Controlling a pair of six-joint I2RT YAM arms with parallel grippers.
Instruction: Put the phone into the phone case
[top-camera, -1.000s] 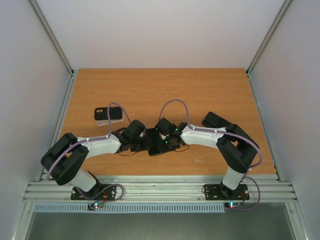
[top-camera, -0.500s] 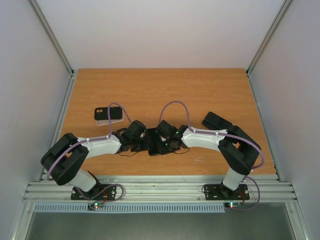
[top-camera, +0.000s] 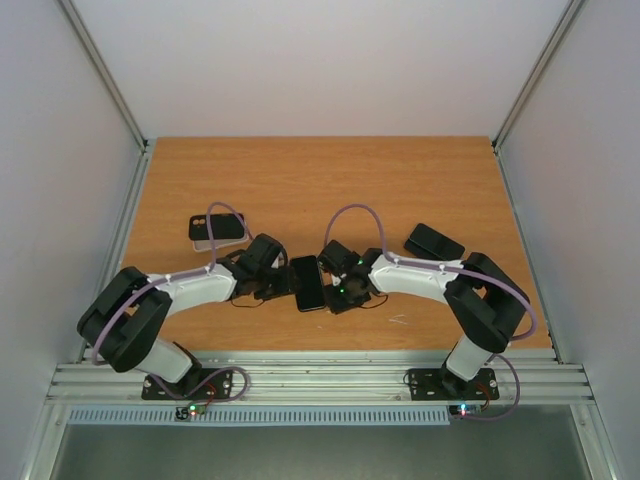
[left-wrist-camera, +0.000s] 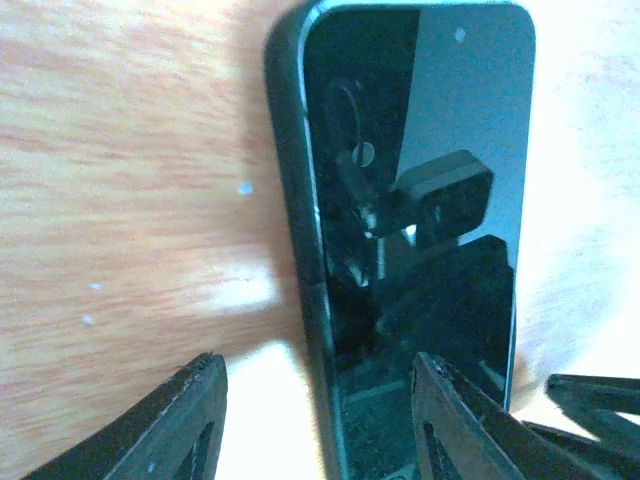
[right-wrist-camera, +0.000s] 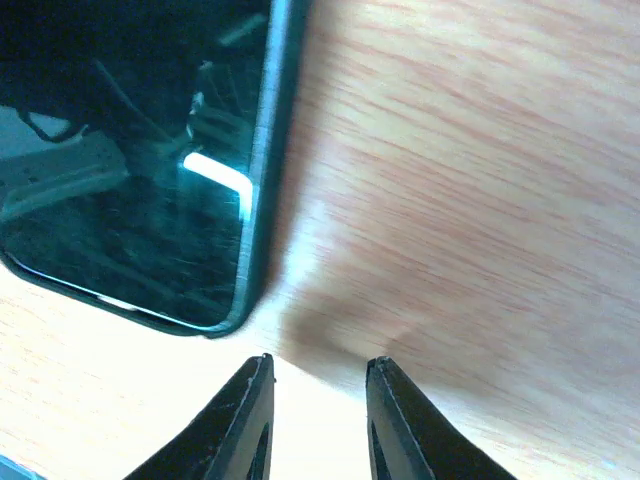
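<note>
No text, label, brand, number or sign is legible in any view. The phone screen, centre right of the left wrist frame, is dark and carries reflections only.

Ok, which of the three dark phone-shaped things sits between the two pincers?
The centre phone, screen up, between left pincer and right pincer; the left slab and right slab lie farther back.
</note>
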